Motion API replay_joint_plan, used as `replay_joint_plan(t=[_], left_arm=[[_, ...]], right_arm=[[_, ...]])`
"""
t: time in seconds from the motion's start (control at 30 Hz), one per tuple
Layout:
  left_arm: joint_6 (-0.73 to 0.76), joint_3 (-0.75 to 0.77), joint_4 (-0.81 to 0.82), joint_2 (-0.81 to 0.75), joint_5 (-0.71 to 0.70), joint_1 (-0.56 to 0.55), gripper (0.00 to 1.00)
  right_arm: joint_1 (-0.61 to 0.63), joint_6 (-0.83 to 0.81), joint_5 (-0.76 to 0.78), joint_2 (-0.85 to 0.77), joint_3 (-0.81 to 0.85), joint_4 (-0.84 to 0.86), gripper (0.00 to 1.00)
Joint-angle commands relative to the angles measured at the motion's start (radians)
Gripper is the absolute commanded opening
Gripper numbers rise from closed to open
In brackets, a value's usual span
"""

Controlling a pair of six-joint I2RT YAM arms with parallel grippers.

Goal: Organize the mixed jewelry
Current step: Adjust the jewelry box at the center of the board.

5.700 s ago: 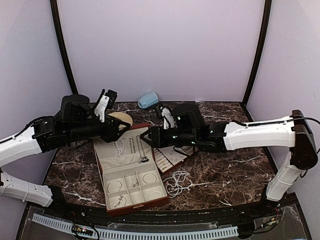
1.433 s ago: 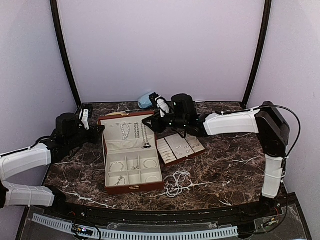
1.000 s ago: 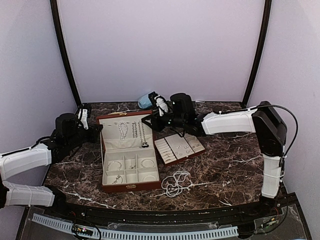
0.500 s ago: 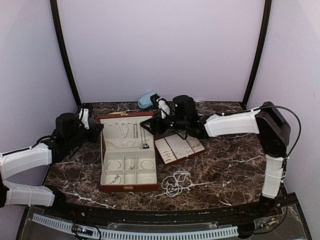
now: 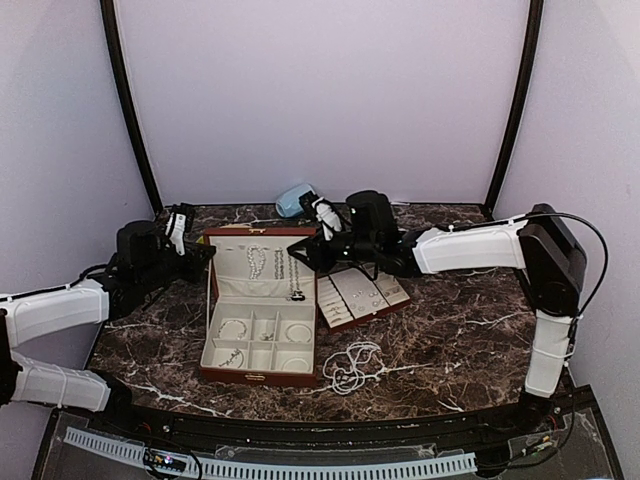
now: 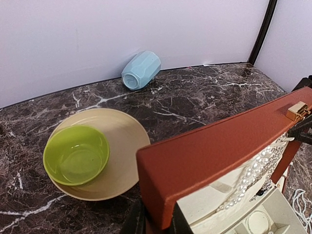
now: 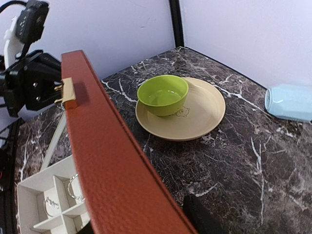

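The reddish-brown cream-lined case (image 5: 255, 376) stands open at mid table, its lid (image 5: 226, 264) upright. Pearl-like strands (image 5: 264, 262) hang inside the lid, and bangles (image 5: 236, 328) lie in the lower compartments. A loose bead strand (image 5: 352, 366) lies on the table to the right of the case. My left gripper (image 5: 203, 255) is shut on the lid's left corner (image 6: 161, 195), with a dark finger on each side. My right gripper (image 5: 308, 252) is closing on the lid's right end (image 7: 112, 161), with one finger (image 7: 200, 214) behind it.
A flat insert tray (image 5: 360, 292) with small rings and earrings lies right of the case. A green bowl (image 6: 75, 153) on a beige plate (image 6: 124, 141) sits behind the lid. The pale blue rounded object (image 5: 295, 200) lies by the back wall.
Over the earlier frames the arms have drawn back and the lid has come upright. In the last half second the lid and both grippers have shifted slightly right.
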Motion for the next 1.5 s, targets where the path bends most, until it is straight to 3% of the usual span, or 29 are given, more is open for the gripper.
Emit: replay_joint_plan(t=[0.0,0.13,0.27,0.4,0.43,0.57,0.63,0.67,0.77,0.93,1.0,1.23,1.47], left_arm=[[0.020,0.029,-0.006,0.010,0.064,-0.005,0.00],[0.020,0.023,-0.005,0.002,0.061,-0.005,0.00],[0.024,0.020,-0.006,-0.002,0.059,-0.005,0.00],[0.020,0.022,-0.004,0.005,0.070,-0.005,0.00],[0.018,0.023,-0.003,0.008,0.074,-0.005,0.00],[0.007,0.034,-0.005,0.015,0.065,-0.005,0.00],[-0.001,0.039,-0.008,0.014,0.055,-0.005,0.03],[-0.006,0.042,-0.011,0.010,0.049,-0.005,0.11],[-0.015,0.047,-0.018,-0.001,0.043,-0.005,0.18],[-0.047,0.051,-0.043,-0.028,0.009,-0.004,0.46],[-0.061,0.044,-0.057,-0.044,-0.002,-0.004,0.52],[-0.179,0.043,-0.196,-0.151,-0.052,-0.004,0.59],[-0.218,0.133,-0.373,-0.191,0.005,-0.004,0.60]], right_arm=[[0.011,0.002,-0.018,-0.024,0.001,0.041,0.38],[0.010,0.014,-0.012,-0.017,0.005,0.055,0.33],[0.010,0.025,0.003,-0.010,0.009,0.056,0.21],[0.010,0.031,-0.003,-0.006,0.009,0.054,0.20],[0.010,0.032,-0.010,-0.010,0.010,0.049,0.24],[0.009,0.045,-0.031,-0.053,0.000,0.035,0.63],[0.010,0.048,-0.039,-0.087,-0.009,0.015,0.70],[0.010,0.049,-0.037,-0.109,-0.017,0.004,0.72],[0.008,0.056,-0.012,-0.171,-0.055,-0.038,0.75],[0.011,0.057,0.059,-0.278,-0.146,-0.094,0.76],[0.020,0.044,0.091,-0.323,-0.173,-0.136,0.74],[0.216,-0.039,0.307,-0.373,-0.146,-0.360,0.61],[0.342,-0.056,0.402,-0.195,-0.008,-0.498,0.50]])
